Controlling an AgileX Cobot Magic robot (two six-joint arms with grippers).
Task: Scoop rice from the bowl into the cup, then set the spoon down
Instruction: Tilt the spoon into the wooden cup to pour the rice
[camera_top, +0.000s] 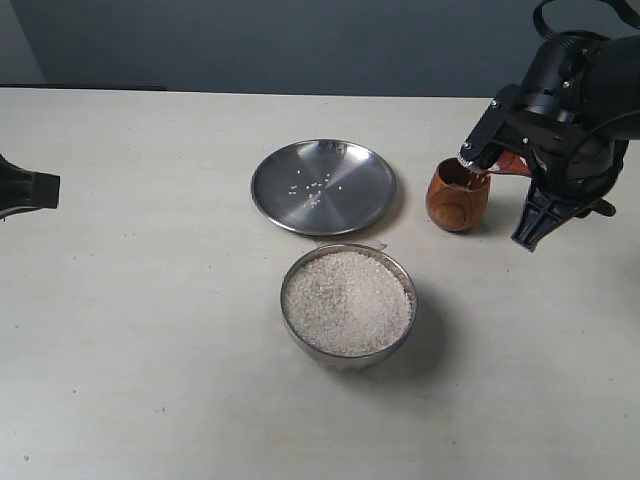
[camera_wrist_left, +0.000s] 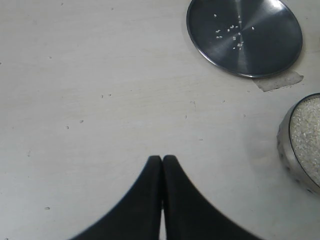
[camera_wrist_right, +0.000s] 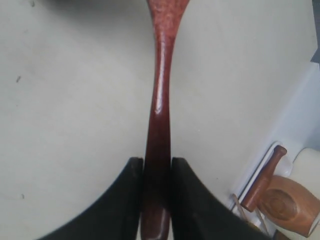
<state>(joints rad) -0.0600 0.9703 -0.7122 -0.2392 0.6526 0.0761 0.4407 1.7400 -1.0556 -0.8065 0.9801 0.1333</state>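
The wooden cup (camera_top: 458, 196) stands right of the steel plate. My right gripper (camera_top: 474, 156) hangs just over the cup's mouth, shut on the spoon (camera_top: 512, 164); only a red bit of its head shows there. In the right wrist view the slim handle of the spoon (camera_wrist_right: 161, 100) runs out from between the closed fingers of the right gripper (camera_wrist_right: 156, 162), and its round end is cut off. The steel bowl (camera_top: 402, 338), also seen as bowl (camera_wrist_left: 286, 150), holds the rice (camera_top: 347, 302), rice (camera_wrist_left: 309, 131), heaped to the rim. My left gripper (camera_top: 28, 188), left gripper (camera_wrist_left: 162, 159), is shut and empty at the far left.
The flat steel plate (camera_top: 322, 187), plate (camera_wrist_left: 245, 37), lies behind the bowl with a few stray grains on it. A strip of tape (camera_wrist_left: 280, 81) sticks to the table beside it. Wooden items (camera_wrist_right: 287, 200) lie beyond the table's edge in the right wrist view.
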